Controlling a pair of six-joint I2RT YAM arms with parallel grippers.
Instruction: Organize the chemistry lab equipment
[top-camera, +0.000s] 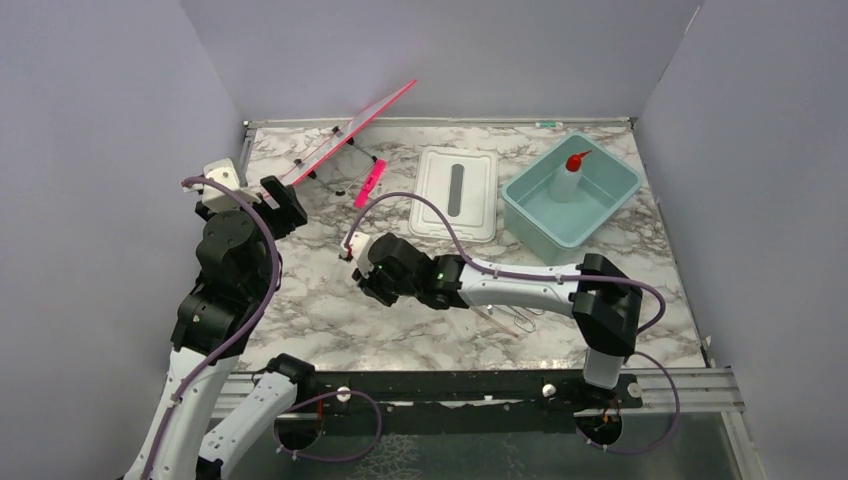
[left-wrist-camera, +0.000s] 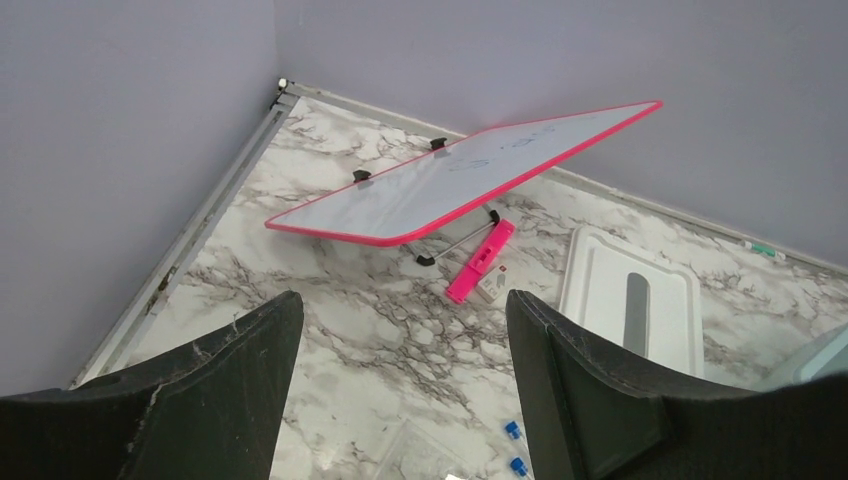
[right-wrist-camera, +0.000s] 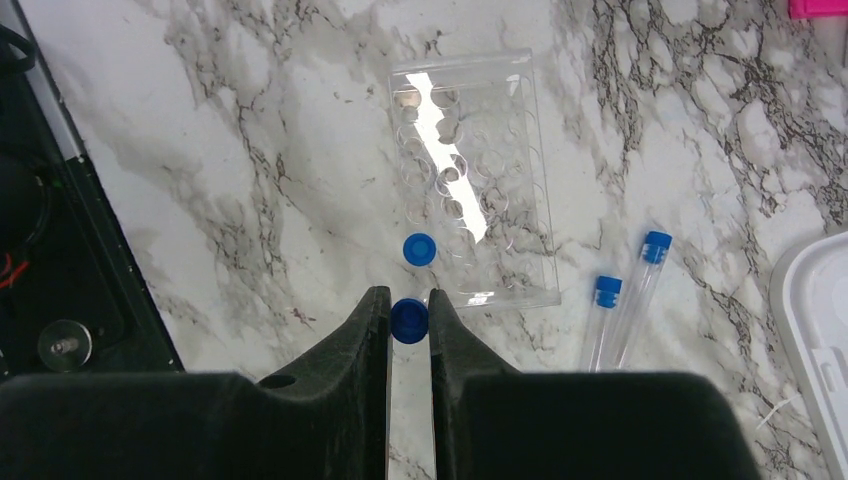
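Blue-capped tube beside edge of clear rack

The marble worktop carries a tilted whiteboard far left, with a pink bar beside it. A white lid lies next to a teal tub. Nearer, two tubes lie just beside a clear plate.

The setting is a robotics test cell dressed as a chemistry bench. Plain grey walls enclose a marble-patterned tabletop on three sides. Two cabled robot arms are bolted to a metal rail at the near edge. Laboratory items are present: a white squeeze bottle standing in a teal tub, clear blue-capped tubes, a transparent well plate, and a small pink-framed whiteboard on a stand.
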